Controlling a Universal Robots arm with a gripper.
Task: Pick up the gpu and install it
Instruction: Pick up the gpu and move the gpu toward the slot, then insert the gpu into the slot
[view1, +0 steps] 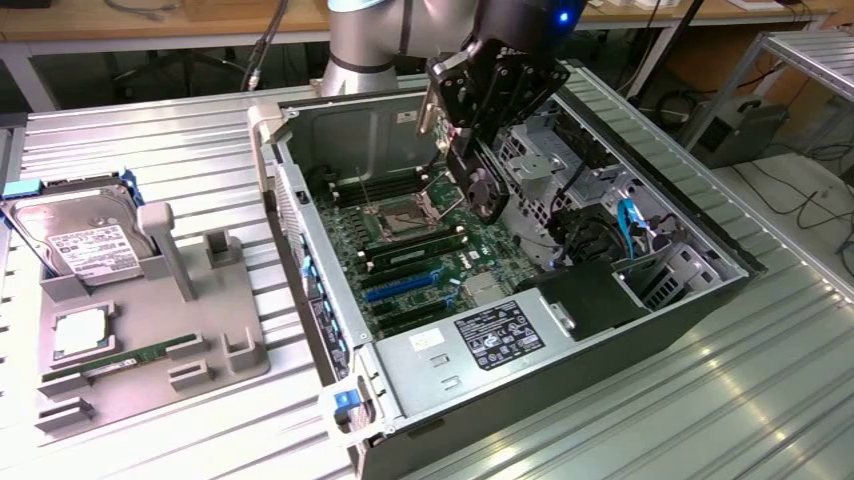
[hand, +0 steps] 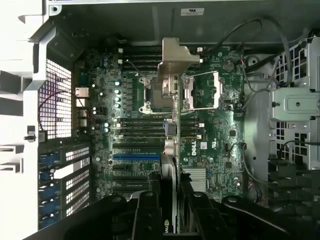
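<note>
You have the gpu (hand: 176, 60) lifted and clamped edge-on in the gripper (hand: 170, 197), hanging inside the open case (view1: 347, 135) above the motherboard (hand: 220, 145). The pick-up looks done. The install is not, since the card sits in no slot yet.

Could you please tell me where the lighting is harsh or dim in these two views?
Exterior view: bright glare streaks on the ribbed silver metal table; wrist view: the pale metal computer case wall is washed out to white, the green motherboard sits dim, and the dark claw, shut on the flat black graphics card with silver bracket, is nearly a silhouette.
</note>
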